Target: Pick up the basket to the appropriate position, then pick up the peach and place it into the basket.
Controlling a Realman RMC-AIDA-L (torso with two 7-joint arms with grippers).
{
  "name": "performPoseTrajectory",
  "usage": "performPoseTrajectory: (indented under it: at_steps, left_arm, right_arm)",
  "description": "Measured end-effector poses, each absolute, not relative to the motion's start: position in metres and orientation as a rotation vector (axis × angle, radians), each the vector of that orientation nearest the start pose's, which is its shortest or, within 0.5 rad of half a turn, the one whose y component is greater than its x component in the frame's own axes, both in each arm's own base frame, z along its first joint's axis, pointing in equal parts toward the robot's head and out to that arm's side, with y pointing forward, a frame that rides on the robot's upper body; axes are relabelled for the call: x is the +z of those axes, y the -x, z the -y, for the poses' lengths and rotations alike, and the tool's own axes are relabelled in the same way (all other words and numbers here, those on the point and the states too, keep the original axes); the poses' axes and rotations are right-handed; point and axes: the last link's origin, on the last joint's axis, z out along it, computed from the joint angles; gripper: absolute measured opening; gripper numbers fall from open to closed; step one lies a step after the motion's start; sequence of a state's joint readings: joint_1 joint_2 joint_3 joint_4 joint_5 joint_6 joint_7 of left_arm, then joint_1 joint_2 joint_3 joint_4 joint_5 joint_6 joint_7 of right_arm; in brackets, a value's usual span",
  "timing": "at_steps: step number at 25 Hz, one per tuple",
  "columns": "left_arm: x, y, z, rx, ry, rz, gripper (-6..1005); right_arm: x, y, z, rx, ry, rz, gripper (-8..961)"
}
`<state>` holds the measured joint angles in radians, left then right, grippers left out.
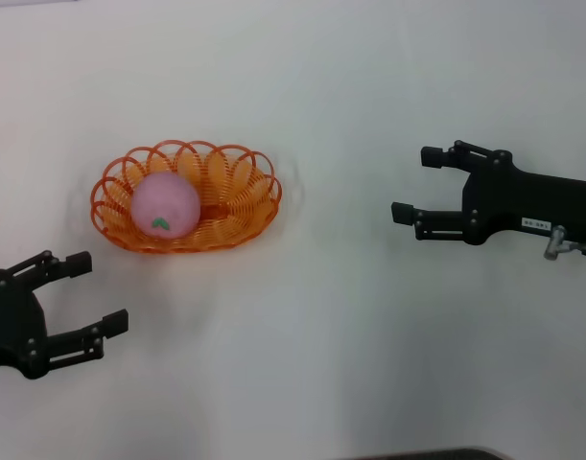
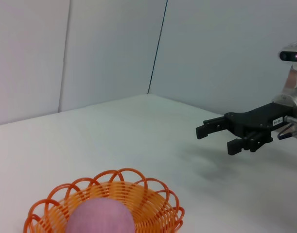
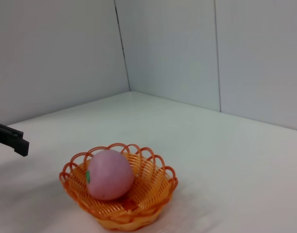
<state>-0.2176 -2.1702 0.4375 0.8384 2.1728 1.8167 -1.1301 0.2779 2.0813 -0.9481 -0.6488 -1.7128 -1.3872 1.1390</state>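
Nearest to me, at the near left, the left claw [image 1: 77, 297] hangs just over the worktop [image 1: 369, 364] with its fingers spread and nothing between them. It sits near the basket [image 1: 245, 216] but not touching it.

A little farther in, left of centre, the orange basket rests flat on the worktop, and the peach [image 1: 164, 203] lies inside it, toward the basket's left end, with its small green leaf mark facing the near side. So the job looks finished, both arms drawn clear.

The basket seems light and a bit springy, all open plastic loops; I'd guess the scalloped rim is the place to pinch it, one finger through a loop, though it may flex or tip under a one-sided hold. The peach looks smooth and round, probably light; a claw would want to close across its widest part, or it could squirt out.

Off to the right, well apart from the basket, the right claw [image 1: 412, 187] hovers released, fingers pointing left toward it.

The worktop is plain, white and smooth, so a light basket may slide if nudged. Beyond, pale wall panels [image 3: 167, 48] meet in a corner.
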Motion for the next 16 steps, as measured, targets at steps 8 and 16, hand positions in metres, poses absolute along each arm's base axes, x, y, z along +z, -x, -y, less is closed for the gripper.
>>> performPoseTrajectory:
  at_steps: [8,16]
  left_arm:
    - [0.0136,0.3336,-0.2082,-0.667,2.635,0.628,873]
    - [0.0126,0.3342,-0.2064,-0.672,2.635,0.636,873]
  right_arm:
    - [-0.0147,-0.318,-0.2762,0.631,2.567,-0.565,959]
    - [-0.0137,-0.3183,-0.2754,0.635,2.565,-0.564,958]
